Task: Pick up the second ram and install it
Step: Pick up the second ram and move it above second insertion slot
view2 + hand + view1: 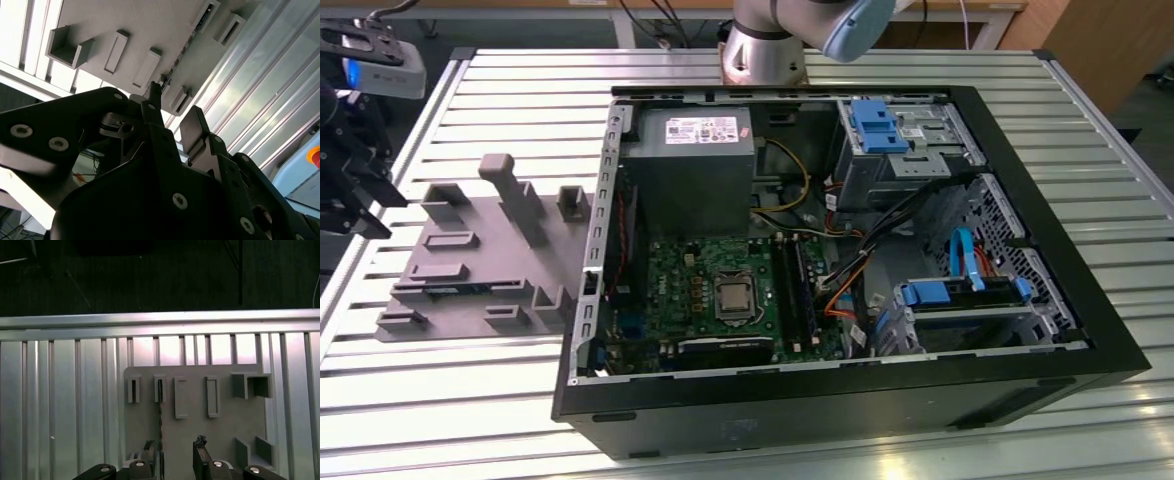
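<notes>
Grey fixture (230, 425), at nine o'clock from the computer case (854, 410) in the exterior view, holds the second ram (160, 410) on edge: a thin dark strip. The gripper (174, 444) is spread, fingers well above it.

The second ram (160, 425), seemingly thin and dark, stands edge-on in the grey holder (235, 422).

- Exterior view: bright, even overhead light. The table slats (467, 400) kick back white glare, and the inside of the computer case (854, 410) sits in shade.
- Second wrist view: the gripper (172, 112) is a dark backlit mass, with blown-out slats behind it.
- First wrist view: almost black past the table edge, pinkish glare on the slats, soft shadows on the grey fixture (195, 405).
</notes>
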Controlling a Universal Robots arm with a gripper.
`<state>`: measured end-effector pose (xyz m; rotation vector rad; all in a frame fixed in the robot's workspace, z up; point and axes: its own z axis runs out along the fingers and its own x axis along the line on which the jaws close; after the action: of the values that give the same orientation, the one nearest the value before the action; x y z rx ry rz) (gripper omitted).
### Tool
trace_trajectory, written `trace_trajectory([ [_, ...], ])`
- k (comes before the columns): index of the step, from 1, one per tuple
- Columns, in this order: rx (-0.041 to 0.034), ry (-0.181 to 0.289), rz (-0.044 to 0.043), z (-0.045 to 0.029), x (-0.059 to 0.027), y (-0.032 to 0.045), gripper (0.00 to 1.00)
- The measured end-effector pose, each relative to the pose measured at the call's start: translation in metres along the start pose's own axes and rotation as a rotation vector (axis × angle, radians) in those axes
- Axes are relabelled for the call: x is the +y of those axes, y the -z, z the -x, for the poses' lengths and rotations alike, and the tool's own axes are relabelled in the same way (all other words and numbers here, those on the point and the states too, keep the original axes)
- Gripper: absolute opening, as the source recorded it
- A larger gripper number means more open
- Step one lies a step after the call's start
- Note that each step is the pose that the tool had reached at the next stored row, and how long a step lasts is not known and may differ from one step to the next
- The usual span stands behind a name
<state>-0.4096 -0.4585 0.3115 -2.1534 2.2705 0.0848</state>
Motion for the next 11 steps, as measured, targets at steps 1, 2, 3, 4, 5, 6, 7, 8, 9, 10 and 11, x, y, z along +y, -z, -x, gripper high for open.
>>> trace_trajectory([
  [1, 0.0001, 0.002, 0.0001, -0.0001, 0.0000, -0.0009, 0.43],
  [2, 0.0002, 0.004, 0.0003, -0.0003, -0.0001, -0.0017, 0.43],
  [3, 0.0002, 0.006, 0.0003, -0.0004, -0.0001, -0.0027, 0.43],
  [4, 0.0003, 0.008, 0.0004, -0.0005, -0.0002, -0.0037, 0.43],
  [5, 0.0003, 0.009, 0.0004, -0.0008, -0.0002, -0.0048, 0.43],
  [6, 0.0004, 0.011, 0.0006, -0.0010, -0.0003, -0.0059, 0.43],
  [7, 0.0005, 0.013, 0.0007, -0.0013, -0.0003, -0.0069, 0.43],
  [8, 0.0005, 0.015, 0.0008, -0.0014, -0.0003, -0.0080, 0.43],
  [9, 0.0006, 0.017, 0.0008, -0.0016, -0.0003, -0.0090, 0.43],
  [10, 0.0006, 0.018, 0.0008, -0.0019, -0.0004, -0.0102, 0.43],
  [11, 0.0006, 0.019, 0.0009, -0.0022, -0.0004, -0.0113, 0.43],
])
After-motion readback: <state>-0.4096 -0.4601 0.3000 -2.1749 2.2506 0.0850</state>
